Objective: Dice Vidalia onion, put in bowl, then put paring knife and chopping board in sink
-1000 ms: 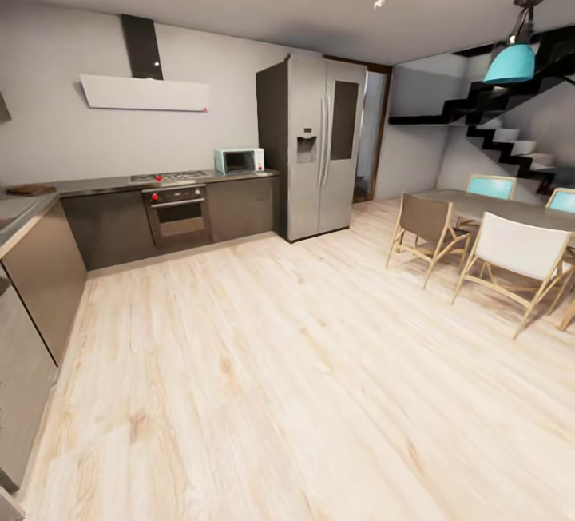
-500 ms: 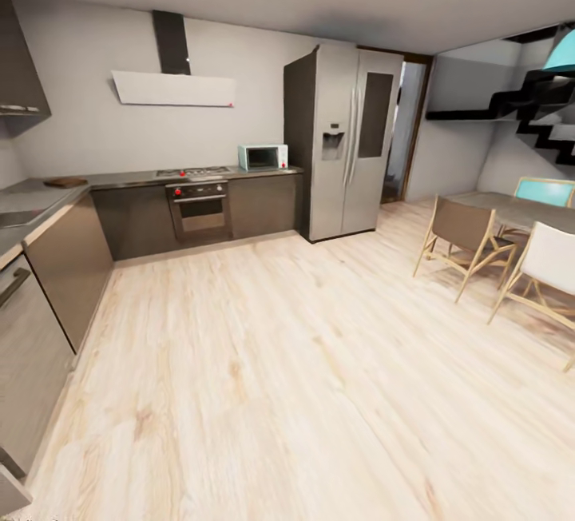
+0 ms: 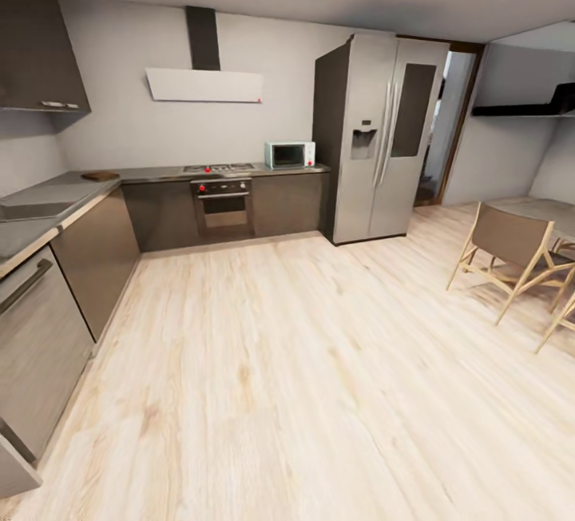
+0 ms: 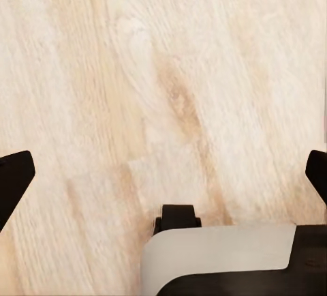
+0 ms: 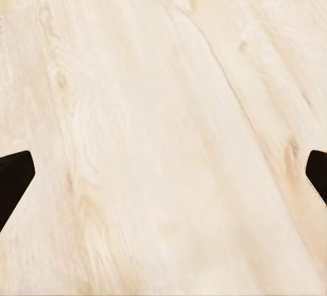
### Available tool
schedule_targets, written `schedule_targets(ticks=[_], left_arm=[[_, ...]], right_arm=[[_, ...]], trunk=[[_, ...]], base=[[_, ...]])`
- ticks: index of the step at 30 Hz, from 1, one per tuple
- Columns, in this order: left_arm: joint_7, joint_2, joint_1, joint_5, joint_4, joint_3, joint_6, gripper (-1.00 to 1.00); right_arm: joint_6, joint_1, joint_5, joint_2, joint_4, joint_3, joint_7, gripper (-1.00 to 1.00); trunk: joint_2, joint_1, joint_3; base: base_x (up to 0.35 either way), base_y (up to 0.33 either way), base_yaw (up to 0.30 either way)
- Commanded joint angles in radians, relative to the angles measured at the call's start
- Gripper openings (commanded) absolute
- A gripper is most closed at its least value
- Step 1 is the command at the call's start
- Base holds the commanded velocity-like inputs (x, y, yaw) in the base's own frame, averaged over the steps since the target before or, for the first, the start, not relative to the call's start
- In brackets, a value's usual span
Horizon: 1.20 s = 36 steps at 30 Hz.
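Observation:
In the head view the grey countertop runs along the left wall and round the corner over dark cabinets. The sink is a recessed basin in it at the far left. A small dark brown chopping board lies near the corner. The onion, paring knife and bowl are out of view. In the left wrist view my left gripper hangs open over the plank floor, its dark fingertips far apart. In the right wrist view my right gripper is open too, with only floor between its fingertips.
An oven with a hob, a microwave and a tall fridge line the back wall. Wooden chairs and a table stand at the right. Wide plank floor lies ahead. Part of my base shows under the left gripper.
The camera has swung left: the whole kitchen has shifted right in the head view, bringing more of the left counter and sink in and pushing the stairs and lamp out.

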Motion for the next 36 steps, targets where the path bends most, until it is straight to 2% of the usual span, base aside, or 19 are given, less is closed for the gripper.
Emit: schedule_targets(ticks=[1, 36], left_arm=[[0.000, 0.000, 0.000, 0.000, -0.001, 0.001, -0.002, 1.00], [0.000, 0.001, 0.000, 0.001, 0.000, 0.001, -0.002, 1.00]], right_arm=[[-0.002, 0.000, 0.000, 0.000, 0.000, 0.000, -0.003, 1.00], [-0.002, 0.000, 0.000, -0.001, 0.000, 0.000, -0.003, 1.00]], trunk=[[0.000, 0.000, -0.002], [0.000, 0.000, -0.027]], base=[[0.245, -0.241, 0.255], [0.245, -0.238, 0.256]])
